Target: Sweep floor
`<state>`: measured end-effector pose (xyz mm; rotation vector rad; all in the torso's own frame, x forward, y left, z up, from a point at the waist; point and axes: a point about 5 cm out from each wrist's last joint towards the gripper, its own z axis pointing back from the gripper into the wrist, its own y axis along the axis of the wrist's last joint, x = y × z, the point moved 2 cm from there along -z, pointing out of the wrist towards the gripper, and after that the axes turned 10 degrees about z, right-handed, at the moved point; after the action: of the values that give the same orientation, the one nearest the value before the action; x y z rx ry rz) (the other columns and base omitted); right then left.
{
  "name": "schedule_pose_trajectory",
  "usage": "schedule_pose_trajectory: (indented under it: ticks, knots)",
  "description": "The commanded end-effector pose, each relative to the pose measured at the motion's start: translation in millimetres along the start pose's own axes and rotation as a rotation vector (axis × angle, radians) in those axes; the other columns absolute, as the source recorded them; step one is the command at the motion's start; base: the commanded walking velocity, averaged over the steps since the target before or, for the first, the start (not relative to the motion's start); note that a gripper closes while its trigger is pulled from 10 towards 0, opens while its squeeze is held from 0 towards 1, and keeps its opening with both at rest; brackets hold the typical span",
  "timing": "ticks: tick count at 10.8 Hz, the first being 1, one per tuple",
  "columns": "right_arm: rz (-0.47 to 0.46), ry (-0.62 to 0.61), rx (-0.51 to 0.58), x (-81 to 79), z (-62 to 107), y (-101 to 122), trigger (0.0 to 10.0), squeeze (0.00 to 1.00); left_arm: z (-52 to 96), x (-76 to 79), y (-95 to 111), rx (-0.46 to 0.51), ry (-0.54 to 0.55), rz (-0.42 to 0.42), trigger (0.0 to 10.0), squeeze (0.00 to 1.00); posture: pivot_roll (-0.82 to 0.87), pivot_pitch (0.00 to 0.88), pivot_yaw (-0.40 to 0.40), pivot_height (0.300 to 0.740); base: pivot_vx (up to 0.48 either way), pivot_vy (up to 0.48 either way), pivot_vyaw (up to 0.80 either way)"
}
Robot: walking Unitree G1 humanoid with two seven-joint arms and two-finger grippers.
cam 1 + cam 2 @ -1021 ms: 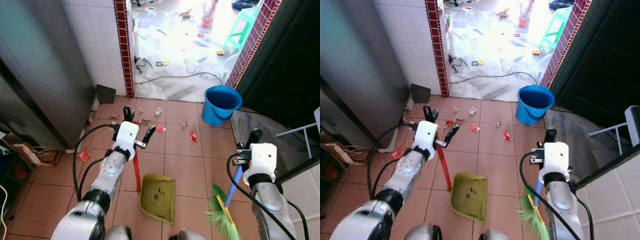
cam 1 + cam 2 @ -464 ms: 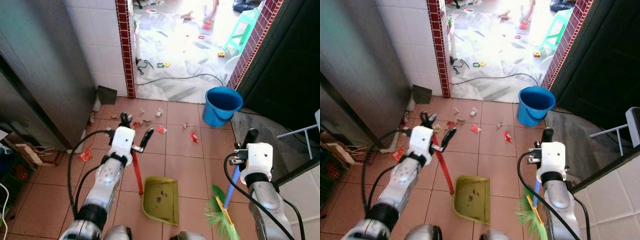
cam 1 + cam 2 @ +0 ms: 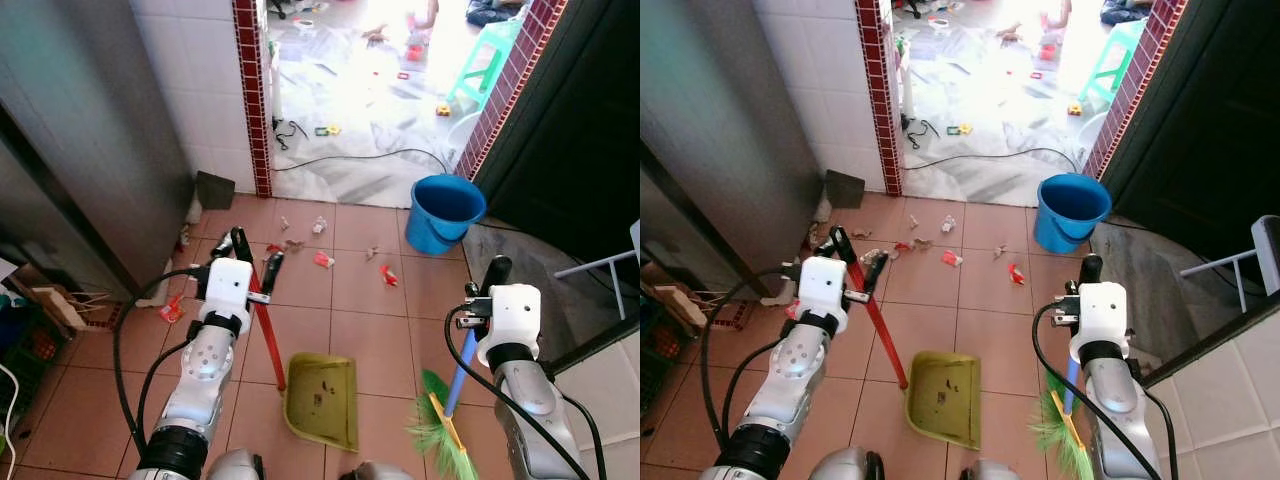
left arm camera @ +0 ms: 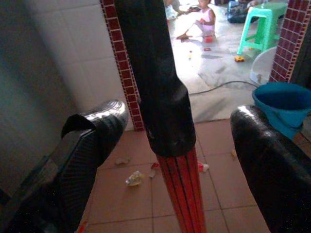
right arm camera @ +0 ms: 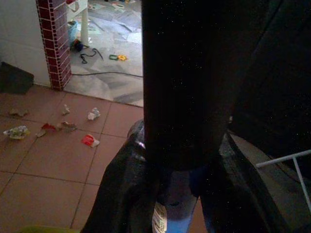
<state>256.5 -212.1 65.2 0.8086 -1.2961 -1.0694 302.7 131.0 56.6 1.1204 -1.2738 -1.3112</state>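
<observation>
Left hand [image 3: 254, 262] open around dustpan handle [image 3: 268, 338]; right hand [image 5: 170, 194] grips broom [image 3: 448, 400]. Next: sweep far litter [image 3: 322, 259] into dustpan [image 3: 321, 399].

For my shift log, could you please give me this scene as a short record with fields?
left gripper: open, fingers either side of the dustpan's red handle
right gripper: shut on the broom's blue handle
dustpan: green, on the tiled floor, a few crumbs inside
broom head: green, right of the dustpan
litter: scattered scraps ahead
bucket: blue, by the doorway
</observation>
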Motion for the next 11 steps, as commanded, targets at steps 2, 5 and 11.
schedule_pose_trajectory:
  ticks: [2,5,11]
  knots:
    - [-0.014,0.023,0.020,-4.2,-2.7,2,10.0,0.00,2.0,3.1,8,0.028,0.002,0.012,10.0,1.00,-0.08,0.000,-0.036,0.740,0.000,0.000,0.00]
    - [-0.012,0.025,0.022,-3.2,-3.6,2,10.0,0.00,19.7,7.7,24,0.077,-0.038,0.087,10.0,1.00,-0.07,0.000,-0.036,0.740,0.000,0.000,0.00]
    - [-0.008,0.075,0.030,-10.2,-12.7,2,10.0,0.00,56.3,-4.5,28,0.017,0.016,0.087,10.0,0.00,0.00,0.000,-0.057,0.740,0.000,0.000,0.00]
